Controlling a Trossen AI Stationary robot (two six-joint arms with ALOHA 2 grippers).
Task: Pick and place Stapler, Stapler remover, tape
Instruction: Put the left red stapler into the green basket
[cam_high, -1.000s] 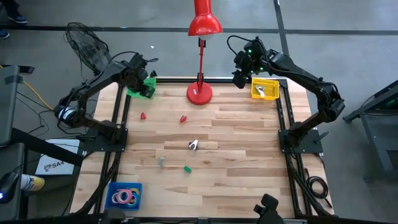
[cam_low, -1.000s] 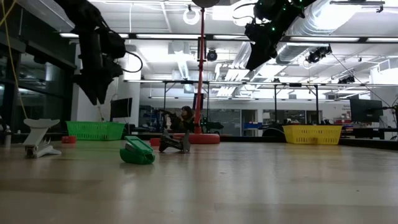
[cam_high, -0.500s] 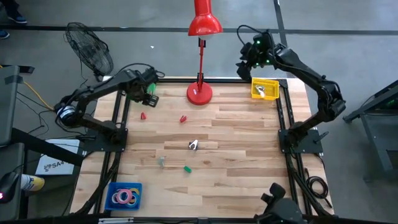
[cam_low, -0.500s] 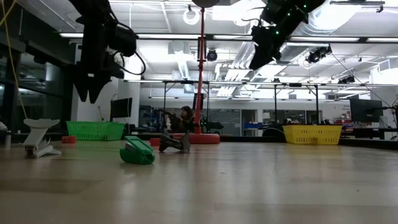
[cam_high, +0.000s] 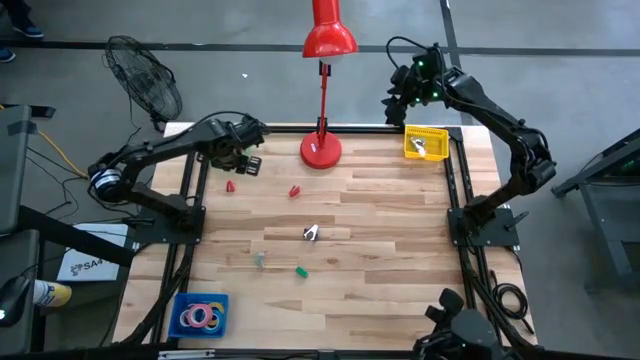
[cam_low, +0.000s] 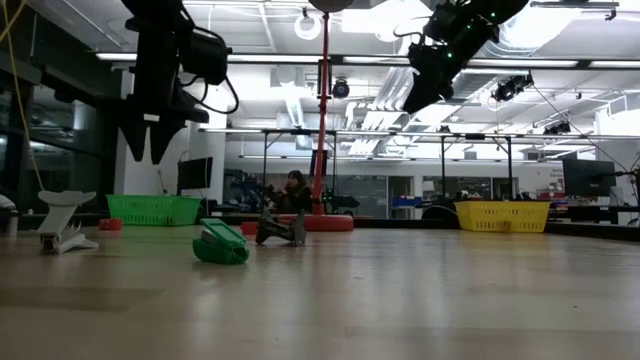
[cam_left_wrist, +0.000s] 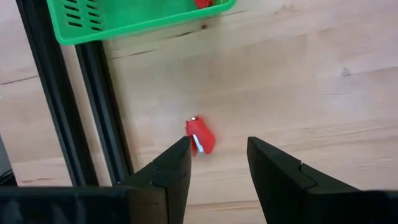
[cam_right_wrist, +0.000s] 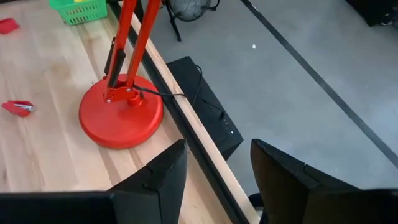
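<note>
My left gripper (cam_high: 248, 160) (cam_left_wrist: 217, 155) hangs open above the far-left part of the table, just nearside of the green basket (cam_left_wrist: 137, 15). A small red stapler (cam_left_wrist: 200, 135) (cam_high: 230, 186) lies on the wood below its fingers, untouched. A second red stapler (cam_high: 294, 191), a grey staple remover (cam_high: 311, 233) (cam_low: 280, 230) and a green stapler (cam_high: 300, 270) (cam_low: 220, 245) lie mid-table. The tape rolls (cam_high: 200, 316) lie in a blue tray at the near-left corner. My right gripper (cam_high: 398, 100) (cam_right_wrist: 214, 168) is open, high over the far edge beside the yellow basket (cam_high: 425, 142).
A red desk lamp stands on its round base (cam_high: 321, 150) (cam_right_wrist: 121, 118) at the far middle, its pole rising between the arms. A pale clip-like object (cam_high: 260, 260) (cam_low: 62, 225) lies near the green stapler. Black frame rails run along the table's left and right sides.
My left gripper has moved off the green basket toward the table's near edge and a little right, and now hangs over the small red stapler. My right gripper has drawn up and back toward the far edge, away from the yellow basket.
</note>
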